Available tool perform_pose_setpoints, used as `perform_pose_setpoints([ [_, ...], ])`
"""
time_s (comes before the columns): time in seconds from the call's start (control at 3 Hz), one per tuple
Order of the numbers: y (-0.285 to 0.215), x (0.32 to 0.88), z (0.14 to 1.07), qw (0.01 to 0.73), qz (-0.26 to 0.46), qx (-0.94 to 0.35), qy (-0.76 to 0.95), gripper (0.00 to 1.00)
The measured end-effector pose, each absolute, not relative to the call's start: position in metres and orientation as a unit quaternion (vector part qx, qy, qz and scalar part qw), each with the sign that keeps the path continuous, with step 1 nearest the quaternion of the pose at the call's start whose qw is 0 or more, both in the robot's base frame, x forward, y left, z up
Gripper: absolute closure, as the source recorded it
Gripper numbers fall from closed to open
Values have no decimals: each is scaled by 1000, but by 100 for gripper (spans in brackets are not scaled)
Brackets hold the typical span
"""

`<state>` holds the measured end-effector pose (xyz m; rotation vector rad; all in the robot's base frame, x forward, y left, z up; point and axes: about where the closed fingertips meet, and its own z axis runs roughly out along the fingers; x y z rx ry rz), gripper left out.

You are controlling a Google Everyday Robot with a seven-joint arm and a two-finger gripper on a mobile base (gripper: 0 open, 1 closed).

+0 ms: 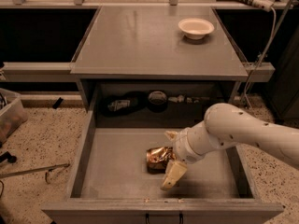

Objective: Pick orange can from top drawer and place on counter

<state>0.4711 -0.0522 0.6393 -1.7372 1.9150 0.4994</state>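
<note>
The orange can [158, 157] lies on its side, dented, on the grey floor of the open top drawer [117, 171], near the middle. My gripper [171, 157] reaches in from the right on a white arm. Its cream fingers are spread, one finger [172, 135] behind the can's right end and one finger [173, 175] in front of it. The can's right end sits between them. The counter [140, 41] spreads flat above and behind the drawer.
A white bowl [196, 28] stands on the counter at the back right. Dark objects and a round part [158, 98] lie in the recess behind the drawer. A cable [261, 50] hangs at the right. Speckled floor and a bin [9, 115] lie left.
</note>
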Motion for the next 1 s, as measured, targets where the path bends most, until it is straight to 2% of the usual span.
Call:
perform_pose_setpoints([
  [0.67, -40, 501, 609, 240, 134, -641, 716, 0],
  [1.0, -56, 533, 590, 222, 118, -629, 736, 0],
])
